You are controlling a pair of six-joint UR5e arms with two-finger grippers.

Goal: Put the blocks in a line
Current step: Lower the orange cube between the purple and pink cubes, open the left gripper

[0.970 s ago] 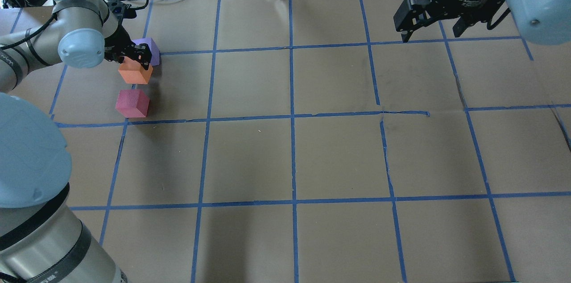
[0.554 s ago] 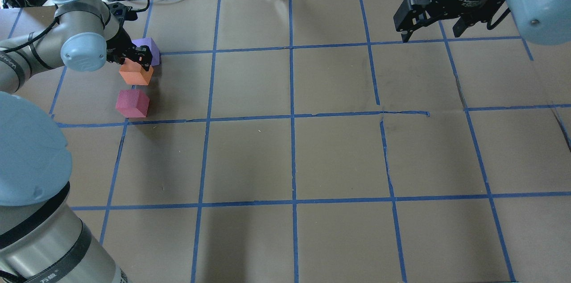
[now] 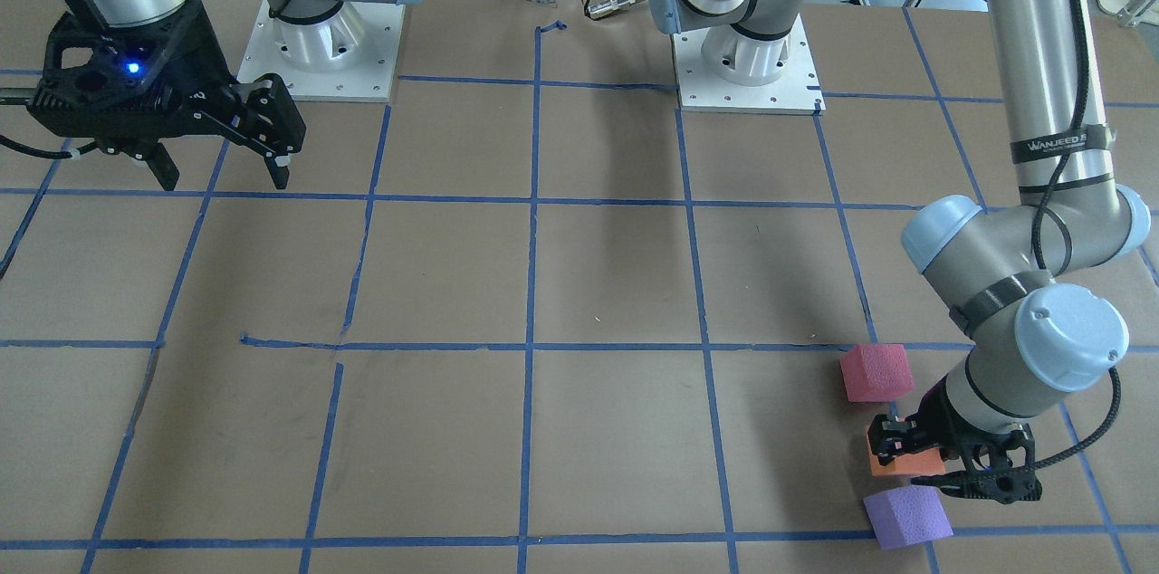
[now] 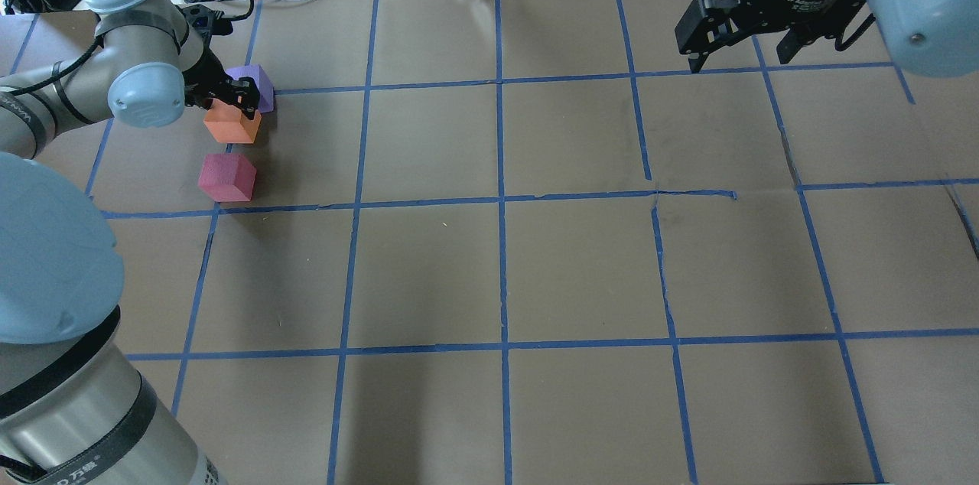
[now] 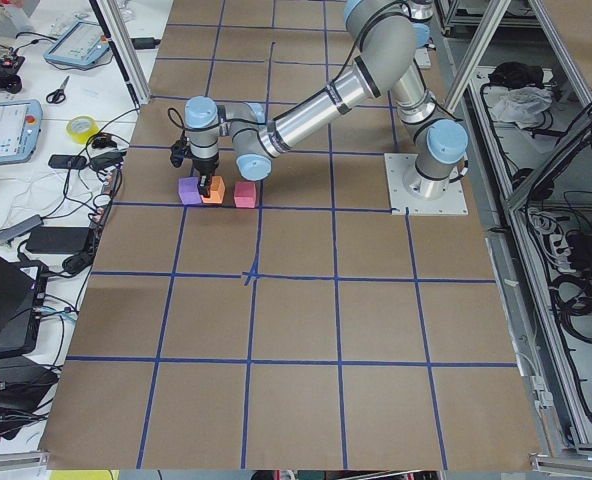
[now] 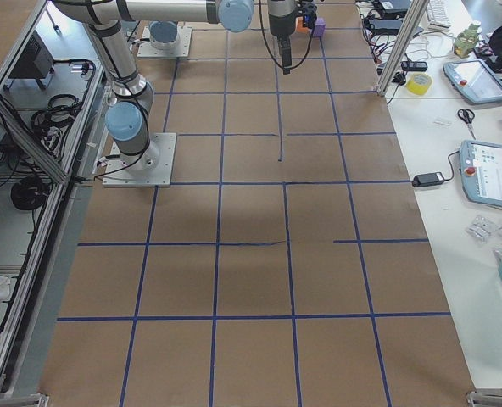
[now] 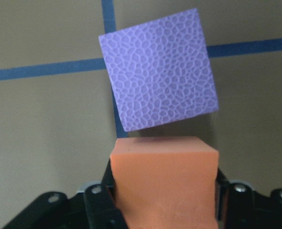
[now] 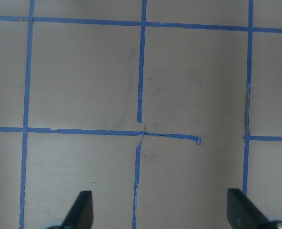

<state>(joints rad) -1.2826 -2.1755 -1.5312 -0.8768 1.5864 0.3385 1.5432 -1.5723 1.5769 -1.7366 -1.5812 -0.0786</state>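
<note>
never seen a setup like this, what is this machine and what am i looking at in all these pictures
It is a robot with two arms bolted to a table covered in brown paper and blue tape lines. Each arm ends in a two-finger gripper.

Four pictures come from fixed cameras: one above and behind the robot, one facing it, and one at each end of the table. The other two come from cameras on the wrists, looking out past the fingers.

Three foam cubes lie close together on the table: a purple block, an orange block and a pinkish-red block. The left gripper is closed on the orange block, right beside the purple one. The right gripper hangs open far from the cubes, holding nothing.
</note>
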